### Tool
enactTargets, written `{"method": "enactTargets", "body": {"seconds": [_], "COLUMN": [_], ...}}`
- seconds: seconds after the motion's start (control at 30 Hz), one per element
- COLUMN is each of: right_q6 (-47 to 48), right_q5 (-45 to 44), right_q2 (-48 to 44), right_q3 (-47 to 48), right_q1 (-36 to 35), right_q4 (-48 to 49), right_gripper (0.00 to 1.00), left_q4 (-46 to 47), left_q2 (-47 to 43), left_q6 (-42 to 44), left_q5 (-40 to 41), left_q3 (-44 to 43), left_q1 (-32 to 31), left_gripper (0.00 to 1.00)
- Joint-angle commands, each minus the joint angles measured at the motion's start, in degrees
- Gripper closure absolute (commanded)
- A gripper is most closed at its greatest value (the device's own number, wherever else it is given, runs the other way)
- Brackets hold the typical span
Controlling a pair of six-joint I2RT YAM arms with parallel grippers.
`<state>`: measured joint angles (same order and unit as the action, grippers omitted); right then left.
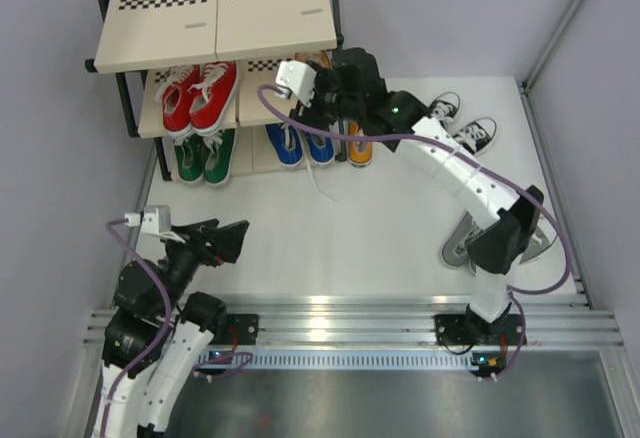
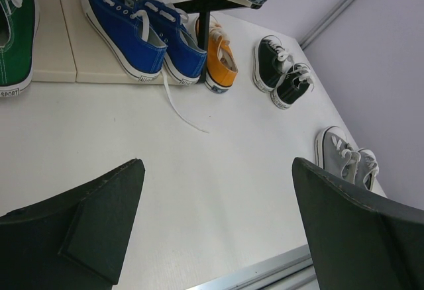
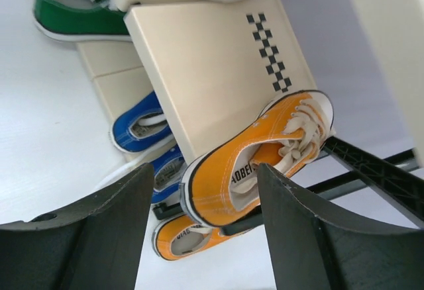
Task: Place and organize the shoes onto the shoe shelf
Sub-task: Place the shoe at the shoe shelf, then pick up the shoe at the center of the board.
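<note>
The right gripper [image 3: 205, 169] is open, with its two fingers spread on each side of the heel of an orange shoe [image 3: 265, 151]. That shoe lies on the middle board [image 3: 212, 71] of the shoe shelf [image 1: 215, 18], right at the board's right end, and its heel pokes out past the edge. This is the big worry: the shoe may tip and drop off the shelf, because so little board is under the heel. It is hard to see if the right finger is touching the shoe, so it might be. If it is, pulling the gripper away could drag the shoe off too. The other orange shoe [image 3: 182, 240] sits lower down, just beside the blue shoes [image 2: 146, 32]. A long white lace [image 2: 182, 108] from a blue shoe trails across the table [image 2: 99, 124], and a finger could catch it and tug that shoe out of place. The black shoes [image 2: 281, 71] wait on the table at the far right. The grey shoes [image 2: 348, 157] lie near the right arm, so a swing of that arm could knock them. The left gripper [image 2: 217, 164] hangs wide open above the table and holds nothing.
</note>
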<state>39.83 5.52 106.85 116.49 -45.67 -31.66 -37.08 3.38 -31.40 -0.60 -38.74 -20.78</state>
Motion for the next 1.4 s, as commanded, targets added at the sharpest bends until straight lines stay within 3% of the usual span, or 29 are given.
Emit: {"method": "enactTargets", "body": {"seconds": [0.0, 0.27, 0.53, 0.6, 0.63, 0.7, 0.8, 0.9, 1.1, 1.37], "right_q6": [-2.39, -13.01, -29.08, -34.70, -37.26, -42.53, -50.88, -54.06, -57.84, -60.75], "right_q5": [4.84, 12.75, 22.95, 21.22, 19.29, 15.42, 9.53, 11.35, 11.44, 8.20], "right_q2": [-8.58, -23.59, -31.88, -29.78, -28.64, -23.55, -13.36, -3.95, 8.89, 18.21], "right_q3": [-0.38, -14.15, -34.11, -38.52, -40.09, -40.46, -36.26, -31.07, -22.19, -15.68], "right_q1": [-1.53, 2.77, 24.28, 25.98, 26.68, 26.86, 26.95, 27.21, 27.13, 27.12], "right_q4": [-0.50, -0.95, 9.32, 12.84, 13.98, 17.15, 16.29, 15.49, 16.45, 16.55], "right_gripper": [0.36, 0.31, 0.24, 0.21, 0.12, 0.07, 0.03, 0.02, 0.11, 0.34], "left_q4": [0.61, 0.87, 6.14, 8.25, 9.12, 11.05, 11.68, 12.46, 14.58, 15.72], "left_q2": [-0.65, 2.15, 6.02, 7.08, 8.39, 9.89, 12.96, 14.55, 13.50, 12.09], "left_q6": [-0.15, -1.91, -7.10, -8.23, -8.76, -10.43, -11.66, -12.72, -14.74, -16.41], "left_q5": [-0.72, -1.51, -4.93, -5.64, -6.77, -8.01, -9.86, -10.38, -11.00, -11.00], "left_q3": [0.42, 0.86, 6.22, 7.71, 8.33, 10.17, 11.66, 13.07, 16.06, 19.23], "left_q1": [0.03, 0.12, 0.12, 0.12, 0.12, 0.12, 0.12, 0.12, 0.03, 0.12], "left_gripper": [0.02, 0.02, 0.03, 0.03, 0.03, 0.03, 0.03, 0.03, 0.03, 0.03]}}
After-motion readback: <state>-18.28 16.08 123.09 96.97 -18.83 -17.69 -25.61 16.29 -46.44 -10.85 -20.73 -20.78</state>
